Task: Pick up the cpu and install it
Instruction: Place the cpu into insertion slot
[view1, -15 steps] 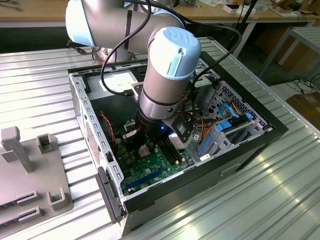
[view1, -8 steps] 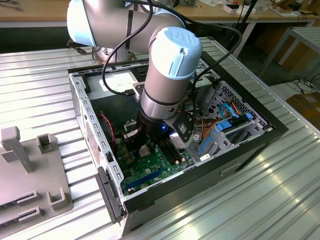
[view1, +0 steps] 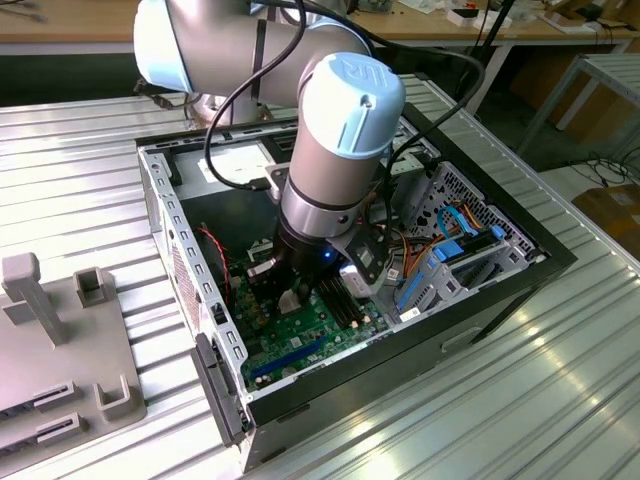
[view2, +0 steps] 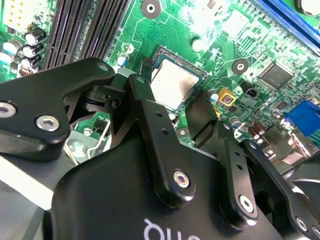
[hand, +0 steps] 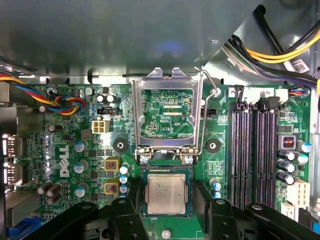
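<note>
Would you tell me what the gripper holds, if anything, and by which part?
Cannot tell: the gripper straddles the cpu in its socket, but any grip on its edges is unclear.

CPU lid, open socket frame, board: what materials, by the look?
Small square grey cpu: dull brushed metal lid, faint sheen; likely plated. Open silver socket frame: bright bare sheet metal, stamped by its look. Green motherboard: glossy lacquered laminate, fine traces showing.

ribbed metal table (view1: 500, 400), wooden workbench (view1: 80, 22) behind.
</note>
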